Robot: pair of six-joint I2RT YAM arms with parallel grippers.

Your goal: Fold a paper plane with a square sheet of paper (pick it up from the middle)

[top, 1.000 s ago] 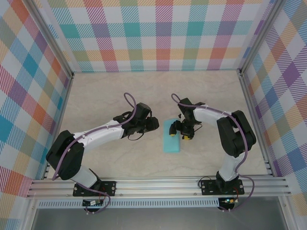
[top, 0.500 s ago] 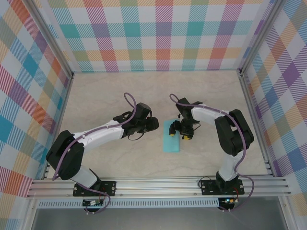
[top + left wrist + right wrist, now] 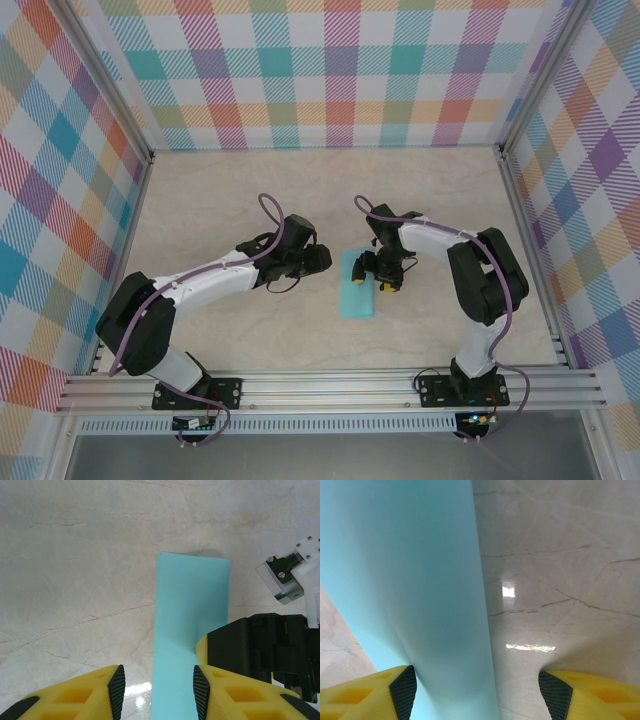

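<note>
While the folded square sheet of paper lies flat on the table, left gripper open at its 10 o'clock, right gripper open at 2 o'clock, a dragging fingertip could crumple its edge.

- The tabletop is pale beige and stone-like, with thin brownish veins. It is glossy, with bright reflections in the wrist views.
- Checked walls in teal, orange, purple and yellow stand at the back and both sides.
- Aluminium posts rise at the back corners.
- An aluminium rail lines the near edge, with a slotted strip just below.
</note>
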